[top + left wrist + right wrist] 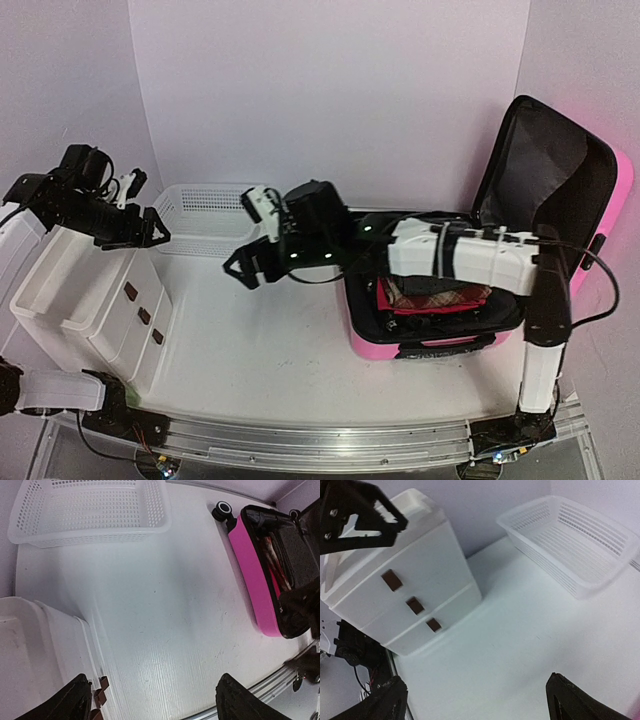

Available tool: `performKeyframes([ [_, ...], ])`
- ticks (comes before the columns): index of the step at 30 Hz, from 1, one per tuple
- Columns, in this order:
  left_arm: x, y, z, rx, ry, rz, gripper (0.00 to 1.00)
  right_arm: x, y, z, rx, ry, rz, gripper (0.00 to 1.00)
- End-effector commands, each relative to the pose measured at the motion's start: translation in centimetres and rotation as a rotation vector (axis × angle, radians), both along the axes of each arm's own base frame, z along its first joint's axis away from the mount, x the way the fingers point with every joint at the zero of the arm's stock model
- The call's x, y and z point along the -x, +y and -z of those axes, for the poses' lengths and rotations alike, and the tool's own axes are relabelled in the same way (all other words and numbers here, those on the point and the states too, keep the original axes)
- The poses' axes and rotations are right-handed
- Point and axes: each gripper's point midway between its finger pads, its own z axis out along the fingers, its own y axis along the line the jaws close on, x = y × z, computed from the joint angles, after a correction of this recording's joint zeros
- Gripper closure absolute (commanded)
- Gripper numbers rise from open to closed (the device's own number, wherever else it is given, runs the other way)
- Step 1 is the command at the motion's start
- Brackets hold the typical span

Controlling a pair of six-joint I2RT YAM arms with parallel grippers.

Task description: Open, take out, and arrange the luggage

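Observation:
The pink luggage lies open at the right of the table, its black-lined lid standing up. Folded red and plaid cloth lies inside it. In the left wrist view the luggage shows as a pink side wall with a black wheel at its far end. My right gripper hangs open over the middle of the table, left of the luggage, with nothing between its fingers. My left gripper is open and empty above the white drawer unit.
A white mesh basket stands at the back, left of centre. The white drawer unit with three brown handles fills the left side. The right arm's white forearm reaches across above the luggage. A metal rail runs along the near edge.

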Motion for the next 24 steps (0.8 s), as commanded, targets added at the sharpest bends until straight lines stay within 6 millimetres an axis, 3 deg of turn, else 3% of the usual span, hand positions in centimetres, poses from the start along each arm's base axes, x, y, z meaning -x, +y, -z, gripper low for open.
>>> performKeyframes([
  [1,-1.8,-0.7,-1.1,-0.048,-0.061,-0.01,0.15,-0.8,-8.8,-0.1,0.101,0.019,0.144,0.02],
  [7,-4.5,-5.3,1.3,-0.081,0.008,0.101,0.22,0.8,-16.7,0.8,0.237,-0.018,0.229,0.02],
  [14,-9.2,-10.8,1.1,-0.116,-0.022,0.209,0.21,1.5,-23.5,0.9,0.323,-0.061,0.351,0.02],
  [19,-15.5,-14.2,3.0,-0.165,-0.021,0.218,0.16,2.0,-26.9,0.7,0.353,-0.083,0.407,0.02],
  [21,-18.7,-15.0,5.4,-0.227,-0.01,0.21,0.15,2.3,-28.3,0.5,0.364,-0.088,0.435,0.02],
  [23,-21.4,-14.9,6.7,-0.302,-0.02,0.182,0.14,2.6,-29.7,0.2,0.372,-0.093,0.462,0.02],
  [24,-22.7,-15.1,6.5,-0.32,-0.047,0.17,0.13,2.9,-30.4,0.1,0.376,-0.093,0.475,0.02],
])
